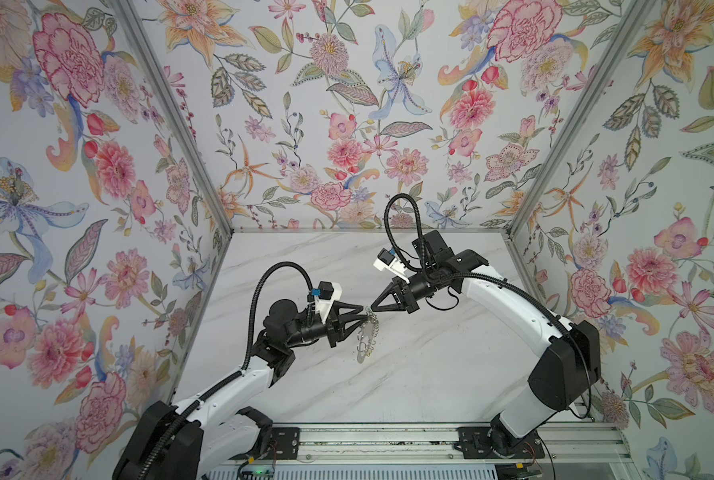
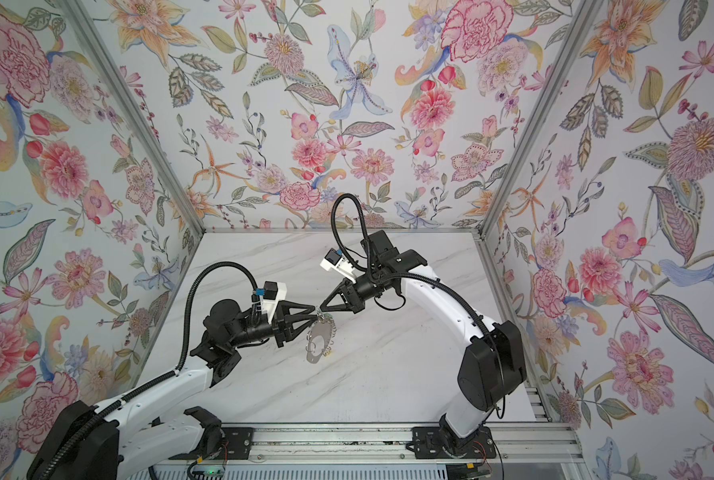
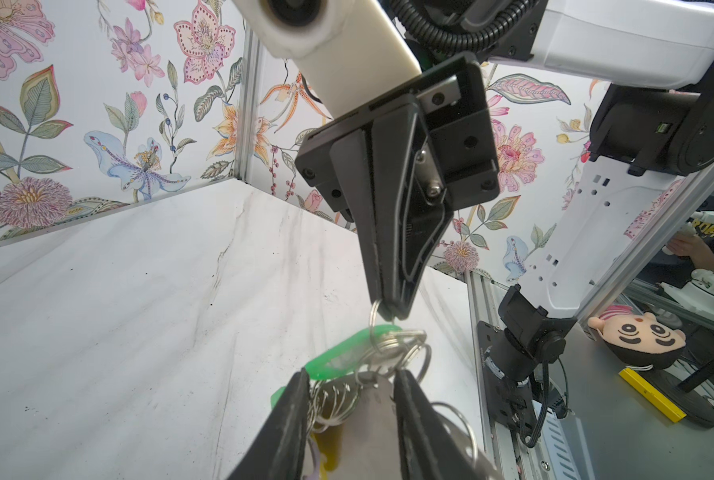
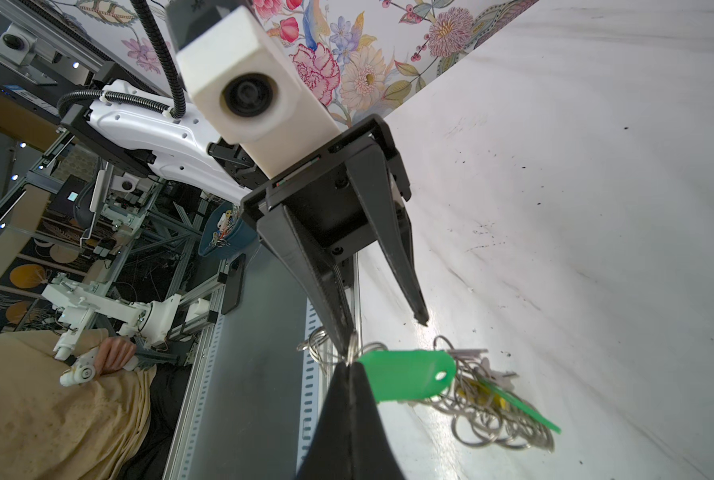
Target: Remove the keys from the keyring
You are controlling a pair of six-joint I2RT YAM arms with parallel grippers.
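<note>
A: The left gripper (image 2: 316, 313) and the right gripper (image 2: 321, 309) are hovering tip to tip over the marble table (image 2: 388, 365).

B: And the keyring (image 2: 318, 340) is dangling right at those tips, its flat plate facing the camera, the right jaws pinching tight.

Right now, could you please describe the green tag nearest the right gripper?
Over the marble table, find the right gripper, pinching a wire ring. Beside its tips is the green tag: broad, fully shown; other tags peek from the rings.

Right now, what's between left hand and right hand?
Left wrist view: green key tag and wire rings span from left hand to right hand; no bare gap.
</note>
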